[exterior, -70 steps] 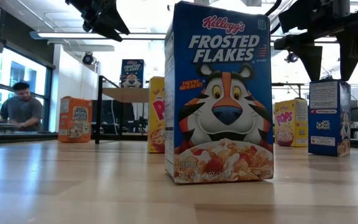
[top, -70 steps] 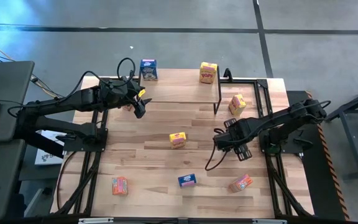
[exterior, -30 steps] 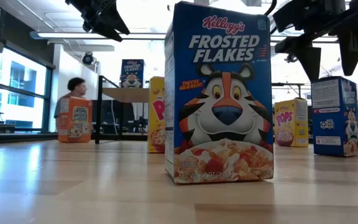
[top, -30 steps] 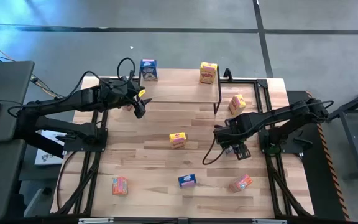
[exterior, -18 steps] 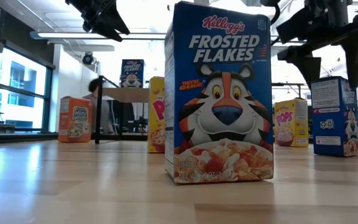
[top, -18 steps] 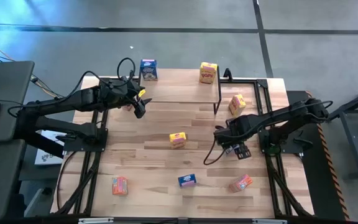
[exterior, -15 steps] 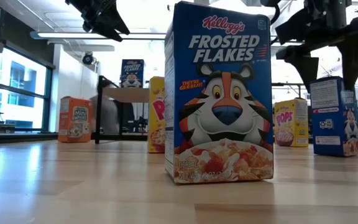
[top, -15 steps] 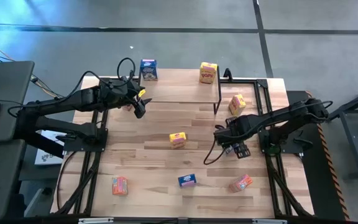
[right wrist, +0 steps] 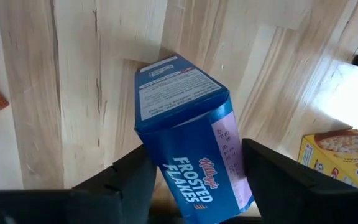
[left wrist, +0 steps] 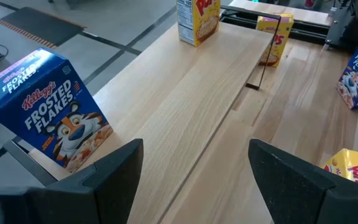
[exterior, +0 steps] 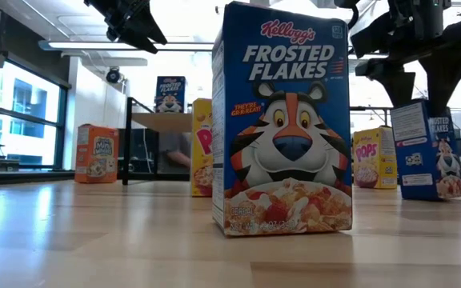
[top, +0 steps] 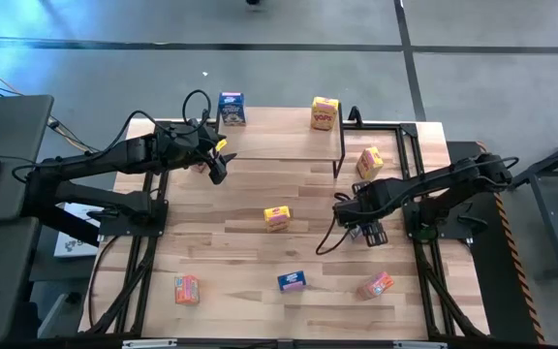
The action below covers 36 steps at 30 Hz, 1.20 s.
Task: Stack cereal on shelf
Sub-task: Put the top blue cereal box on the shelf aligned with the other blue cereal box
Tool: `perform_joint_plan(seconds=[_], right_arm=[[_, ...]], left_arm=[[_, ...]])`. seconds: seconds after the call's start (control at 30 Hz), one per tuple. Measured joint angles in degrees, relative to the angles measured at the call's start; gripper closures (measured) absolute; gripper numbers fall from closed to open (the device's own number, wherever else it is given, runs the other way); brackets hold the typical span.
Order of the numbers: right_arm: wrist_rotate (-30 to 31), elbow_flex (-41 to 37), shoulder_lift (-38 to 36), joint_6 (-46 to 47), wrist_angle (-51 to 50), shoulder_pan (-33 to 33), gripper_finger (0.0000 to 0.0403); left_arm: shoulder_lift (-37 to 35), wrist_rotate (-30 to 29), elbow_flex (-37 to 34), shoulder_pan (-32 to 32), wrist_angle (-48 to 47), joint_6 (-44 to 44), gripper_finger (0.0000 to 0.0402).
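A tilted blue box is straddled by the right gripper, fingers spread, not clenched. The left gripper is held released over the shelf.

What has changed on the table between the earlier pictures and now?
The right gripper came down over the blue cereal box on the table's right side; its fingers now flank the box, which has tipped from upright to tilted. A firm hold cannot be confirmed. The left gripper stayed open above the shelf, and the other boxes did not move.
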Motion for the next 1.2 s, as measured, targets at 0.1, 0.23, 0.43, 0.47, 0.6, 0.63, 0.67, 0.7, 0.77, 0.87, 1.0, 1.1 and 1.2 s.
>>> perform_joint_plan(seconds=[0.1,0.23,0.43,0.47,0.6,0.63,0.67,0.7,0.77,0.87,1.0,1.1,1.2], right_arm=[[-0.03,0.0,0.0,0.52,0.0,0.0,0.0197],[-0.35,0.09,0.0,2.84,-0.02,0.0,0.0205],[-1.99,0.15,0.0,6.29,-0.04,0.0,0.0206],[-2.13,0.17,0.0,7.13,-0.02,0.0,0.0206],[-2.25,0.17,-0.01,10.23,-0.02,0.0,0.0206],[-2.31,0.17,-0.02,10.97,-0.02,0.0,0.0206],[-2.34,0.17,-0.02,11.92,-0.02,0.0,0.0206],[-2.38,0.17,-0.02,12.59,-0.01,0.0,0.0206],[-2.61,0.17,-0.02,14.19,-0.02,0.0,0.0206],[-2.65,0.17,-0.02,16.71,0.0,0.0,0.0206],[-2.69,0.17,-0.02,19.46,0.0,0.0,0.0206],[-2.74,0.17,-0.02,21.18,0.05,0.0,0.0206],[-2.84,0.17,-0.02,22.94,0.17,0.0,0.0206]], left_arm=[[-0.01,-0.01,0.0,0.02,0.0,0.0,0.0119],[0.0,-0.01,0.0,0.02,0.0,-0.01,0.0119],[-0.01,-0.01,0.0,-0.01,0.0,0.02,0.0119],[0.0,-0.01,0.0,0.0,0.0,0.02,0.0119],[0.01,-0.01,0.0,0.0,0.0,0.04,0.0119],[0.0,-0.01,0.0,-0.01,0.0,0.01,0.0119],[0.0,0.0,0.0,-0.01,0.0,0.0,0.0119],[0.01,-0.01,0.0,0.01,0.0,0.01,0.0119],[0.01,-0.01,0.0,-0.01,0.0,0.02,0.0119],[0.01,-0.01,0.0,0.01,0.0,0.04,0.0119],[0.01,-0.01,0.0,-0.01,0.0,0.53,0.0119],[0.01,-0.01,0.0,0.02,0.0,4.76,0.0119],[0.01,-0.01,0.0,0.0,0.0,6.95,0.0119]])
